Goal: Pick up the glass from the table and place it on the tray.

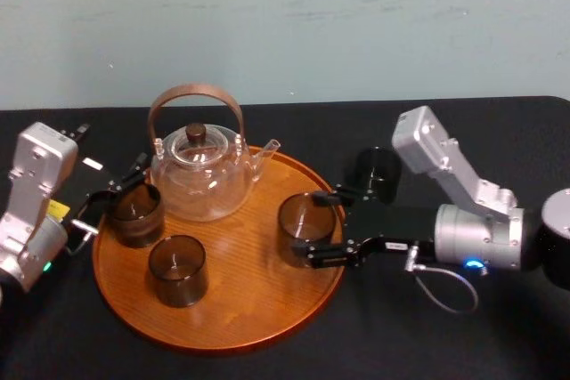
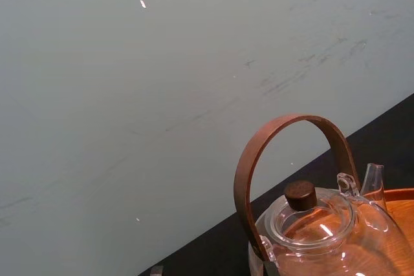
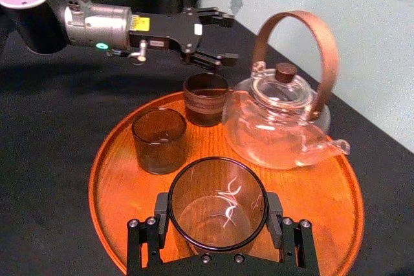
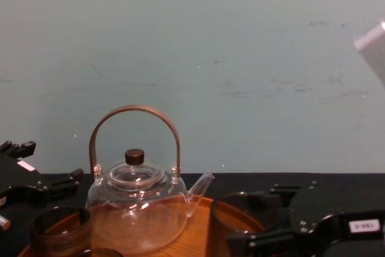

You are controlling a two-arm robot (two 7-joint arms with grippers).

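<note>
The right gripper (image 1: 322, 227) clasps the glass (image 1: 305, 224) by its sides, keeping it upright in the air above the right part of the tray (image 1: 240, 313), still to be lowered before release. The left gripper (image 3: 226, 38) waits open beside another glass (image 3: 206, 98).

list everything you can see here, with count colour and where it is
tray: one, orange-brown wood, round, centre of the table
teapot: one, clear glass with brown handle and knob, back of the tray
held glass: one, dark smoky, above the tray's right side
other glasses on the tray: two, dark smoky, one at the left edge, one at the front
glass on the table: one, dark, just off the tray's right rim
table: one, black
wall: pale green, behind the table
right gripper: black, closed around the held glass
left gripper: black, open, by the glass at the tray's left edge
</note>
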